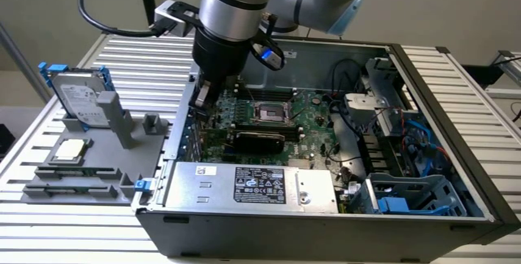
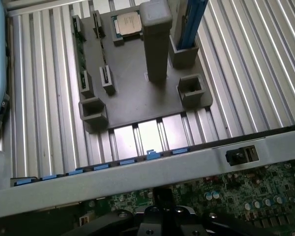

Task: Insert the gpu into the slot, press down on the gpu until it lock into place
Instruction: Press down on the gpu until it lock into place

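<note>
The arm reaches down into the open computer case, which lies on its side on the ribbed metal surface. Its pincer sits low at the edge of the green motherboard nearest the exterior view's left, close against the case wall — the jaws are closed, and nothing can be seen held between them. In the wrist view the pincer's dark body hangs just above the board, with the grey case wall and its row of small blue clips right in front of it.

The gpu stands on edge on the motherboard, a dark rectangular card just below the square silver processor socket as the exterior view shows it. It sits near the pincer but apart from it. The slot beneath it is hidden by the card, so whether the card is fully locked in cannot be told.

A silver power supply with a labelled sticker fills the near side of the case. Outside the case, on the exterior view's left, a grey fixture tray rests on the surface (it carries a hard drive in a blue frame, standing tilted, and a processor chip lying flat).
</note>
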`<action>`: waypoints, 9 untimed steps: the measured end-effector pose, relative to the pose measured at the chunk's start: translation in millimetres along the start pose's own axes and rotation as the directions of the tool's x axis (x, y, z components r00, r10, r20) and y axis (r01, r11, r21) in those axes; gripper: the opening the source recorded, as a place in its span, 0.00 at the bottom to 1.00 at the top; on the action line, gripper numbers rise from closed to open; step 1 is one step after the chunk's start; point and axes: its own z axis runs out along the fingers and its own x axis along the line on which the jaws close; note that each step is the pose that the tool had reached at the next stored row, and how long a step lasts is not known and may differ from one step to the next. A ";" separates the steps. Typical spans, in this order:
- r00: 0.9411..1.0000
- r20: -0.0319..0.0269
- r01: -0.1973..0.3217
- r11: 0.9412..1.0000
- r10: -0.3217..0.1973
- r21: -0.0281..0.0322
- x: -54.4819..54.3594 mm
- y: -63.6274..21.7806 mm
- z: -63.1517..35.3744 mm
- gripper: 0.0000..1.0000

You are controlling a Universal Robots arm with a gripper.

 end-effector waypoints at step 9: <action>1.000 0.000 0.000 1.000 0.000 0.000 0.1 2.0 0.7 0.11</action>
